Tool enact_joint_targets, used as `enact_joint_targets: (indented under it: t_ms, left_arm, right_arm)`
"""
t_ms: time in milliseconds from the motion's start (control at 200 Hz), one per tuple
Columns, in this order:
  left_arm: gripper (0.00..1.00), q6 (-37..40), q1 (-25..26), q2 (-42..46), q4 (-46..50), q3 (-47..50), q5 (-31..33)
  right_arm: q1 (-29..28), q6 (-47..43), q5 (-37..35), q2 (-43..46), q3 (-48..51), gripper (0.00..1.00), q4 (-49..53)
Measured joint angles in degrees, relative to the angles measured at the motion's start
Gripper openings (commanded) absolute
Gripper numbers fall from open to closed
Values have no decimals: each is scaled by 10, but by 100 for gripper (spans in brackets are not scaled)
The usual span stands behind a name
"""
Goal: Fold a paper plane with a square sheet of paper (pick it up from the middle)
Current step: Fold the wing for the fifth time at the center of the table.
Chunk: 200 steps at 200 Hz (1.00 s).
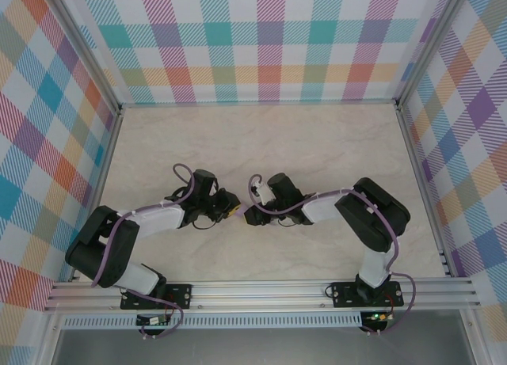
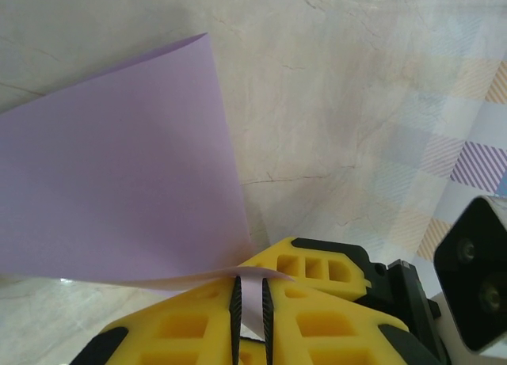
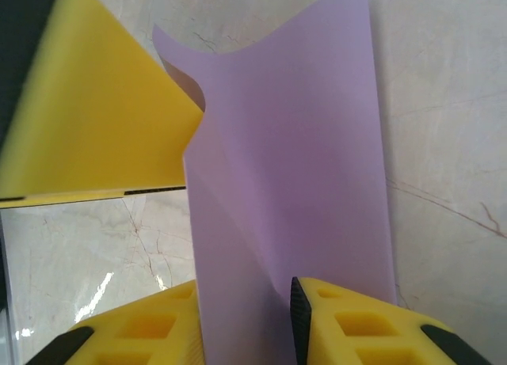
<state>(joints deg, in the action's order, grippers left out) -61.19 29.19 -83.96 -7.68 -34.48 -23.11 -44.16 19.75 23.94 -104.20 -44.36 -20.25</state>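
Note:
The square sheet of paper [image 2: 119, 175] is lavender and held up off the marble table, bowed, with a soft fold running up it [image 3: 301, 167]. My left gripper [image 2: 251, 282] is slightly open around a corner strip of the sheet, which shows between its black pads. In the right wrist view, my right gripper [image 3: 245, 302] stands open around the sheet's lower edge; the paper rises between its yellow fingers, close to the right pad [image 3: 297, 317]. A yellow finger of the left gripper [image 3: 95, 119] touches the sheet's upper left. From above, both grippers [image 1: 228, 207] [image 1: 252, 214] meet nose to nose at mid-table.
The marble tabletop [image 1: 261, 143] stretches beyond the grippers to the checked back wall [image 1: 261, 48]. Checked side walls [image 1: 47, 143] and aluminium posts close in both sides. A black part of the right arm [image 2: 475, 286] sits close to the left gripper.

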Motion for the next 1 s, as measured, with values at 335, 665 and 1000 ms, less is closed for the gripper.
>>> enact_joint_targets:
  t_ms: [335,665,1000]
  left_arm:
    - [16,10,0,-16,0,-11,-4]
    - [15,12,1,-19,0,-14,-4]
    - [15,19,3,-19,0,-15,-4]
  right_arm:
    - [2,-14,2,14,-21,36,63]
    - [2,-29,-2,23,-32,27,93]
    - [2,-16,26,6,-41,10,94]
